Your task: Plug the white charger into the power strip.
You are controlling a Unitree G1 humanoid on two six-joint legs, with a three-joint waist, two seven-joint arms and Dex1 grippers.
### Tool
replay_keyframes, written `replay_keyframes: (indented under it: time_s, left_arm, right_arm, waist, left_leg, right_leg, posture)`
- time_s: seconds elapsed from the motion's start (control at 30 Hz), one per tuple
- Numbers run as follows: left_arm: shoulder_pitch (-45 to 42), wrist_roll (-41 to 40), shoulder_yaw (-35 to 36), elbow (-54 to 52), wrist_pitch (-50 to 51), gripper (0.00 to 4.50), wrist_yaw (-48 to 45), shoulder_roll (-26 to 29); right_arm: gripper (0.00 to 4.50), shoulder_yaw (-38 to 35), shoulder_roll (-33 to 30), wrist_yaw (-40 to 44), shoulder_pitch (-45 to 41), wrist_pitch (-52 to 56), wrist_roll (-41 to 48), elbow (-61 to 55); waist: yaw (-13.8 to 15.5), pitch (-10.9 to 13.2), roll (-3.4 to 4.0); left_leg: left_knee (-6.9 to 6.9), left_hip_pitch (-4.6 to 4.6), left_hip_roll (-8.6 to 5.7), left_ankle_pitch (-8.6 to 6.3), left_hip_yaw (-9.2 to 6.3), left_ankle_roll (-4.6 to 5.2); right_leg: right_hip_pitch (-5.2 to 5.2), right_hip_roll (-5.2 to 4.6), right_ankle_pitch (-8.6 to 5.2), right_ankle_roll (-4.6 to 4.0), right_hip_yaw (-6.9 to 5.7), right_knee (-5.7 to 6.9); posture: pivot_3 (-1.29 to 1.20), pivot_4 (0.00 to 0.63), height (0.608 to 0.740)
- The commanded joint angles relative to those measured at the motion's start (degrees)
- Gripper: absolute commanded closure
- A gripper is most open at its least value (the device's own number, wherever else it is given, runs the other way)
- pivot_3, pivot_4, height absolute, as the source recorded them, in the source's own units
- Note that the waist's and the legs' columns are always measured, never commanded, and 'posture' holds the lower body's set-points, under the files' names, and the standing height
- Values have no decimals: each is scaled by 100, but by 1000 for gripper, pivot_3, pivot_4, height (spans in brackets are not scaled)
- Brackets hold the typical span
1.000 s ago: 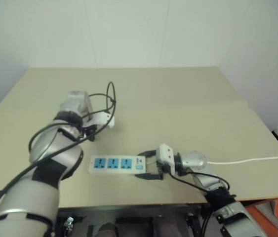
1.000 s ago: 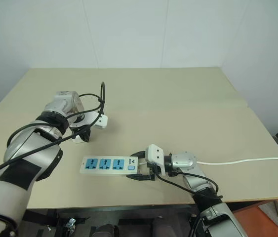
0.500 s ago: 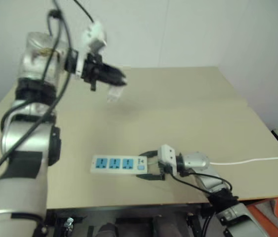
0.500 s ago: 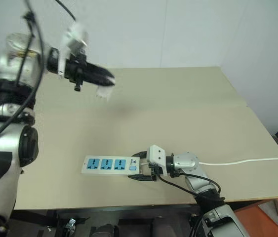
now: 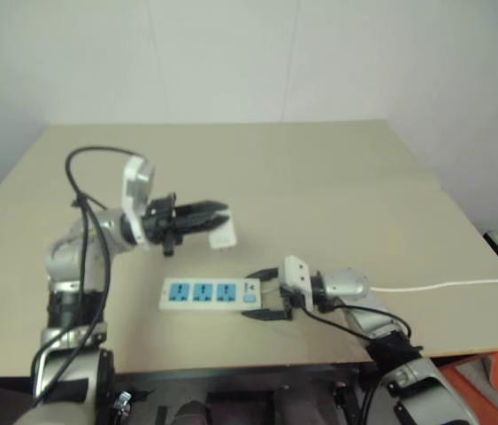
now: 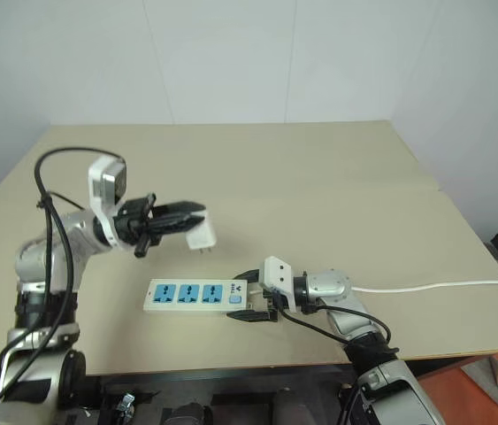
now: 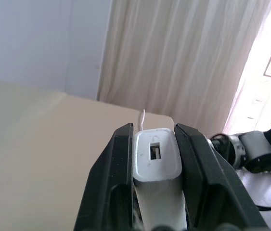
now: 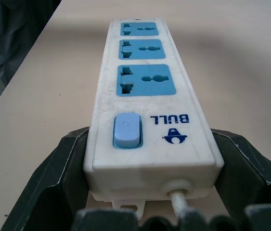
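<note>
My left jaws [image 6: 191,213] are clamped tight on the white charger [image 6: 201,236], and I'm carrying it in the air above the desk [image 6: 319,177], just behind the power strip [image 6: 197,295] and clear of it, so the plug can be lined up over a socket without dragging on anything; from the left wrist view the charger sits squeezed between the two black fingers [image 7: 113,168] with its port face turned up, a grip that leaves the prong end free, and in the head views the little prongs hang down and slightly right, towards the desk, which is the way they need to face for a push down into a blue socket; my right jaws [image 6: 250,303] stand wide, one finger on each long side of the strip's switch end, and I judge that is to pin the strip so it won't slide when the charger is pressed in; the strip lies flat near the front edge of the desk, long axis running left to right, sockets up, switch and cord [image 6: 434,287] at the right end, with the cord trailing off to the right; next I'd want the charger lowered squarely over a socket
</note>
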Motion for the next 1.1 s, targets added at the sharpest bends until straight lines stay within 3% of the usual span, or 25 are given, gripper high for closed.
replay_keyframes:
  time_s: [0.03,0.7,1.1]
  left_arm:
    - [167,6,-279,-12,-615,3495,-372,126]
    - [-61,509,-1192,1432,-2241,3495,-904,173]
    - [-253,604,-1405,1925,-2598,3495,-908,72]
  right_arm:
    - [1073,42,71,49,-12,-162,-21,-47]
    - [1073,37,-26,17,91,-221,-98,-60]
    - [1073,55,-83,-13,114,-293,-155,-75]
  waist:
    - [7,0,0]
    - [50,-1,-1]
    - [63,-1,-1]
  left_leg:
    - [0,-1,0,0,0,0]
    - [0,-1,-2,0,3,0]
    - [0,-4,-3,0,2,1]
  right_leg:
    - [0,0,0,0,0,-2]
    - [3,1,-1,1,0,-8]
    - [3,0,-1,1,0,-10]
  posture:
    - [0,150,740]
    - [0,150,740]
    - [0,150,740]
